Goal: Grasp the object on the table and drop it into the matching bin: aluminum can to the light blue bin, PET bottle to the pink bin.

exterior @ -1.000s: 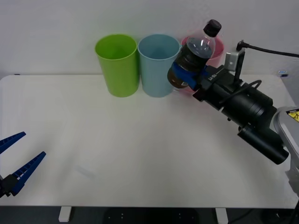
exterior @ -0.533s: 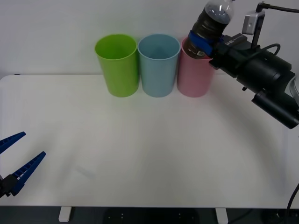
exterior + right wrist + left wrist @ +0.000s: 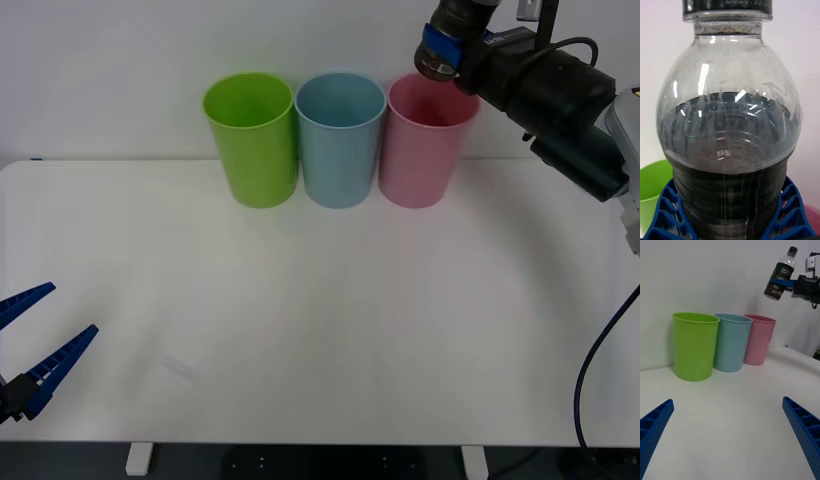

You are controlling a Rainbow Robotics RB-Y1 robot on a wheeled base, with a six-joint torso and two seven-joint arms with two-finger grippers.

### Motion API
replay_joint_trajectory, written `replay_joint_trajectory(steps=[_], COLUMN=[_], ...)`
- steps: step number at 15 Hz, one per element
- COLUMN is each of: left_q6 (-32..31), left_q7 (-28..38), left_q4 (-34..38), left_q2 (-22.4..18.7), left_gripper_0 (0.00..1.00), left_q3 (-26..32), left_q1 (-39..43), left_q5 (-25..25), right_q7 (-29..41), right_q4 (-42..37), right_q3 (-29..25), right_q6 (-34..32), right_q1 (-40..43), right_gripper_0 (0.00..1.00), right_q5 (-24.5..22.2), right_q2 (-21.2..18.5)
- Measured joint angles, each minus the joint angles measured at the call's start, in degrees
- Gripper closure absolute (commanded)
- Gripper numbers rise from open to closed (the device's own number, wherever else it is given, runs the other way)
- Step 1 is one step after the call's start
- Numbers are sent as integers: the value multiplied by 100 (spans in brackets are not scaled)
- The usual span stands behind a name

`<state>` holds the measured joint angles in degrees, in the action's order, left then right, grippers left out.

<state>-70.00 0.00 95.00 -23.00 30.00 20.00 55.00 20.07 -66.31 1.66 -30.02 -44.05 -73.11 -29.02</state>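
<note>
1. Your PET bottle [image 3: 781, 273] sits between the jaws of the right gripper [image 3: 440, 45], clamped around its lower body. The cap end points up and back toward the wrist, and the bottle tilts slightly. You hold it low on the body, probably so the base can fall free once the jaws part.
2. Seen from the left wrist, the bottle hangs in the air well above the pink bin [image 3: 427, 140], near its rim line. That height likely serves to clear the rim before the drop.
3. In the right wrist view the blue ribbed fingers [image 3: 666, 210] wrap both sides of the dark label band, so the grip looks firm.
4. The light blue bin [image 3: 340, 138] stands just beside the pink one, touching or nearly so. A lime green bin [image 3: 253, 138] stands past it, farther from the jaws.
5. Your left gripper [image 3: 40, 350] hovers over the near edge of the table [image 3: 320, 320], jaws spread and empty, well away from the bins.
6. In the front view the top edge cuts off the top of the bottle, leaving its lower body and base. From that angle you cannot tell whether it hangs squarely over the pink mouth or slightly behind it. The bin's inside is partly visible.
</note>
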Motion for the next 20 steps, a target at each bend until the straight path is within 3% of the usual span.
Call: replay_joint_trajectory(steps=[3,15,16,17,18,20], left_q6=[0,0,0,0,0,0], left_q7=[0,0,0,0,0,0], left_q4=[0,0,0,0,0,0], left_q2=[0,0,0,0,0,0], left_gripper_0=[0,0,0,0,0,0], left_q3=[0,0,0,0,0,0], left_q1=[0,0,0,0,0,0], left_q5=[0,0,0,0,0,0], right_q7=[-444,-752,-760,-776,-810,-886], right_q4=[432,1068,1068,1068,1068,1068], right_q3=[0,-7,-6,-2,-1,-5], right_q6=[290,1226,1227,1227,1227,1221], right_q1=[-217,-507,-507,-507,-508,-516], right_gripper_0=[100,96,89,19,0,0], right_q5=[-85,-591,-591,-591,-591,-591], right_q2=[123,555,558,563,563,563])
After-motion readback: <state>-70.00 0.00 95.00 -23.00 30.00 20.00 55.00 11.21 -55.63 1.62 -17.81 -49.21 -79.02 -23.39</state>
